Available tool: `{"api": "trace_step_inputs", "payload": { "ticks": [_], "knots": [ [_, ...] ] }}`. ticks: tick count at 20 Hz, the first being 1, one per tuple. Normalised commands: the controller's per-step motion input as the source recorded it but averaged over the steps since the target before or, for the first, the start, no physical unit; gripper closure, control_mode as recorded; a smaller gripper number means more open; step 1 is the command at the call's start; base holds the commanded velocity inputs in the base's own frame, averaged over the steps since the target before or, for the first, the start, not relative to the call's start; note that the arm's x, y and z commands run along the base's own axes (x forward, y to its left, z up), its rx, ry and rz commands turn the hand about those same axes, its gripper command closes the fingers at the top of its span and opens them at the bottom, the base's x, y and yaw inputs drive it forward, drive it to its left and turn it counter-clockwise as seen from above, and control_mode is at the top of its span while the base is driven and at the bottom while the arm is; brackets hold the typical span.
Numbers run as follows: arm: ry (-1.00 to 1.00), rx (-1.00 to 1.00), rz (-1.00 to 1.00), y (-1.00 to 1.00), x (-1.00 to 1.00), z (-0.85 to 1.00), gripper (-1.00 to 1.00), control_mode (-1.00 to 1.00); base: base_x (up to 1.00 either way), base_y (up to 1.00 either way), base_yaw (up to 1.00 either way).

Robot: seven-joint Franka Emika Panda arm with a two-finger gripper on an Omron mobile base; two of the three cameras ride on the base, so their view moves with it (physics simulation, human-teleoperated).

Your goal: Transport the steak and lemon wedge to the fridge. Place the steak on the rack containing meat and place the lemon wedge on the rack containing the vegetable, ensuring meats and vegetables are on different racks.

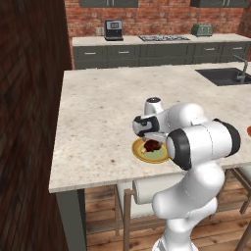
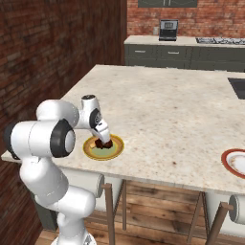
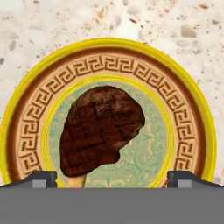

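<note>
The steak (image 3: 100, 129), a dark red-brown grilled lump with a pale stub at its near end, lies on a yellow-rimmed patterned plate (image 3: 109, 43) near the front edge of the island counter. My gripper (image 3: 113, 178) hangs open directly over it, with one fingertip on each side of the steak and nothing gripped. From the base views, the hand (image 1: 151, 138) (image 2: 102, 138) points down at the steak (image 1: 153, 145) (image 2: 105, 142) on the plate (image 1: 138, 154) (image 2: 91, 152). The lemon wedge is hidden. The fridge is out of view.
A red-rimmed plate (image 2: 235, 161) sits at the counter's front right. A dark sink (image 1: 223, 76) with a faucet is set in the far right. A brick wall (image 1: 29, 122) runs close along the left. Stools (image 2: 115, 201) stand under the counter edge.
</note>
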Motion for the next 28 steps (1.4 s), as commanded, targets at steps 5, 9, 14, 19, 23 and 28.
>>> {"api": "trace_step_inputs", "payload": {
  "ticks": [5,9,14,19,23,28],
  "knots": [
    [0.05,0.0,-0.14,0.0,0.29,-0.27,-1.0,-1.0,0.0,0.0,0.0],
    [0.02,0.0,-0.16,0.0,0.05,-0.22,-1.0,-1.0,0.0,0.0,0.0],
    [0.09,0.02,-0.2,0.0,-0.11,-0.11,-1.0,-1.0,0.0,0.0,0.0],
    [0.04,0.0,-0.1,0.0,0.05,-0.26,-1.0,-1.0,0.0,0.0,0.0],
    [-0.11,0.0,0.0,0.0,0.35,-0.51,-1.0,-1.0,0.0,0.0,0.0],
    [0.01,0.0,-0.02,-0.16,-0.3,-0.59,-1.0,-1.0,0.0,0.0,0.0]
  ]
}}
